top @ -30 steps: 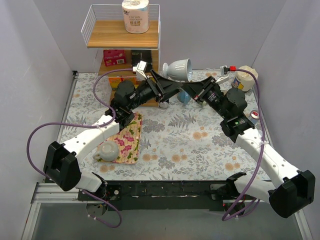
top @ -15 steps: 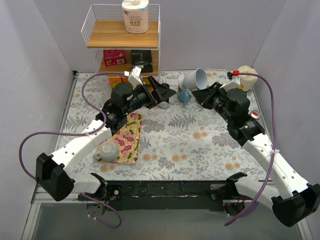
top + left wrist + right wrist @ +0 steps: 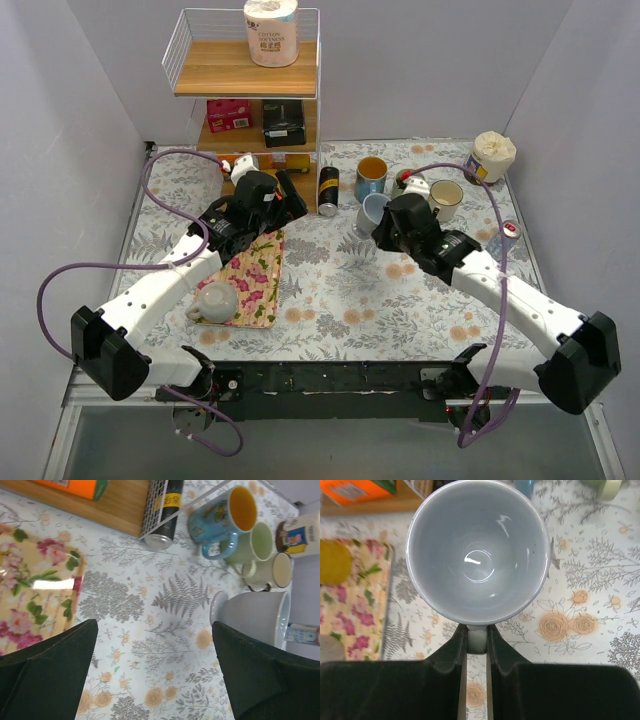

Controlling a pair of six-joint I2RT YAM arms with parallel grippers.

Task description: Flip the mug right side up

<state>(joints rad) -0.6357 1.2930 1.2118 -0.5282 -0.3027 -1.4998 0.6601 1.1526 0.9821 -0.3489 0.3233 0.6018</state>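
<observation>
Pale grey ceramic is clamped between the right fingers (image 3: 451,656): the handle of the mug (image 3: 477,555) is pinched from both sides, so that the whole cup can be steered by that one narrow tab. The mug's mouth is turned up toward the wrist camera and its glazed bottom is seen inside, but it is still tilted well over. In the left wrist view its foot appears to be in the air above the floral surface (image 3: 340,290). The grip is presumably there to steady the mug until it is let go, and levelling, lowering, release and withdrawal are judged to be left.

The left fingers (image 3: 45,670) are spread wide with nothing between them. They are held by the edge of the flowered tray (image 3: 35,585), apart from the mug, presumably so that room is left for the right arm. Just behind the mug a blue mug with an orange inside (image 3: 371,175) and a cream mug (image 3: 446,197) are stood, with a black can (image 3: 327,188) near them. These could be knocked by a careless withdrawal.
</observation>
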